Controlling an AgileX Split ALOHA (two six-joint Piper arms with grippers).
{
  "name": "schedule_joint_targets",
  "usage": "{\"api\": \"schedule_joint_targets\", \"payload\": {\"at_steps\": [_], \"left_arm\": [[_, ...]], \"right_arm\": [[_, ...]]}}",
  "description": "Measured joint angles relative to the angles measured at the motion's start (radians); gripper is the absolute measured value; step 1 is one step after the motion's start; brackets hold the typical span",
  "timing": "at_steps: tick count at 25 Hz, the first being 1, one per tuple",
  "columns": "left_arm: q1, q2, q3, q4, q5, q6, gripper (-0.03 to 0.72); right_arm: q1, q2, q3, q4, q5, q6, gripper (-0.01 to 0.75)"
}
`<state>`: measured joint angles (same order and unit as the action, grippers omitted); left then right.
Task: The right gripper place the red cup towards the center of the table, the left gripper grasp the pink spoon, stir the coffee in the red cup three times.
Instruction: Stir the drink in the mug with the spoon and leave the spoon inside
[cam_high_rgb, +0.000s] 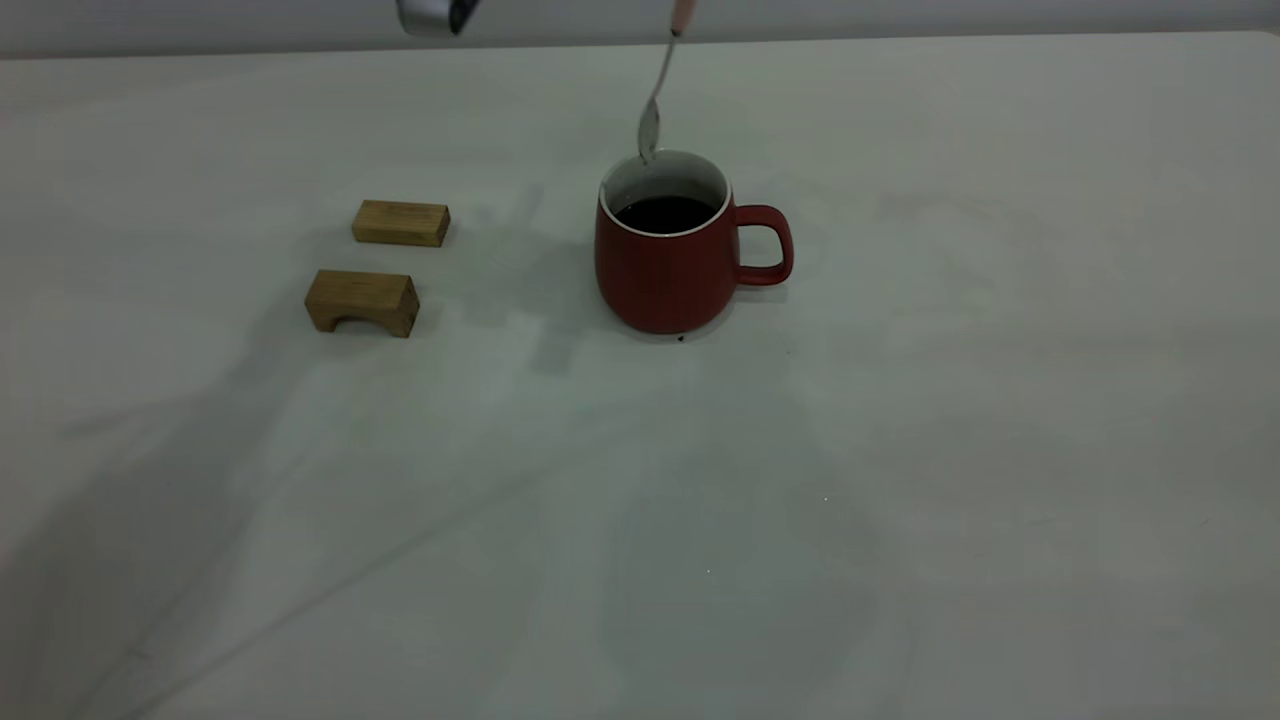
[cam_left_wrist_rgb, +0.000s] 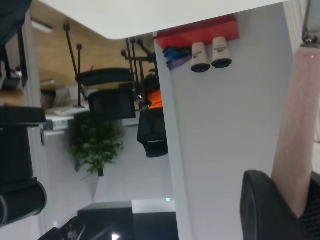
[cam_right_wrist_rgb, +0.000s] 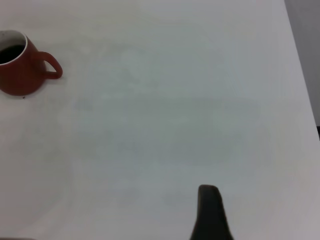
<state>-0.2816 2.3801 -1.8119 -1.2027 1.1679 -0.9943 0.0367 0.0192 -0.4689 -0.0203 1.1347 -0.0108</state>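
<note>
The red cup (cam_high_rgb: 665, 260) stands upright near the middle of the table (cam_high_rgb: 900, 450), handle to the right, with dark coffee (cam_high_rgb: 665, 213) inside. The pink spoon (cam_high_rgb: 655, 100) hangs almost upright over the cup's far rim, its metal bowl at rim height above the coffee. In the left wrist view my left gripper (cam_left_wrist_rgb: 295, 200) is shut on the spoon's pink handle (cam_left_wrist_rgb: 297, 110). In the exterior view only the left arm's silver cylinder (cam_high_rgb: 435, 15) shows at the top edge. My right gripper (cam_right_wrist_rgb: 210, 212) hovers over bare table far from the cup (cam_right_wrist_rgb: 17, 65).
Two small wooden blocks lie left of the cup: a flat one (cam_high_rgb: 401, 222) farther back and an arched one (cam_high_rgb: 362, 301) nearer. The table's far edge runs close behind the cup. Open tabletop stretches in front and to the right.
</note>
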Motion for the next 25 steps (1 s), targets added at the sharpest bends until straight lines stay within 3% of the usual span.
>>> {"api": "schedule_joint_targets", "payload": {"at_steps": [8,17,22,25], "left_arm": [[-0.009,0.107,-0.001,-0.004,0.000,0.032,0.175],[-0.009,0.154,-0.001,-0.021,-0.092,0.264,0.175],[-0.009,0.198,-0.001,-0.164,-0.021,0.268,0.175],[-0.008,0.225,-0.001,-0.174,-0.013,0.204,0.175]], "right_arm": [[0.000,0.000,0.000,0.000,0.000,0.001,0.586],[0.000,0.000,0.000,0.000,0.000,0.001,0.585],[0.000,0.000,0.000,0.000,0.000,0.000,0.586],[0.000,0.000,0.000,0.000,0.000,0.000,0.586]]}}
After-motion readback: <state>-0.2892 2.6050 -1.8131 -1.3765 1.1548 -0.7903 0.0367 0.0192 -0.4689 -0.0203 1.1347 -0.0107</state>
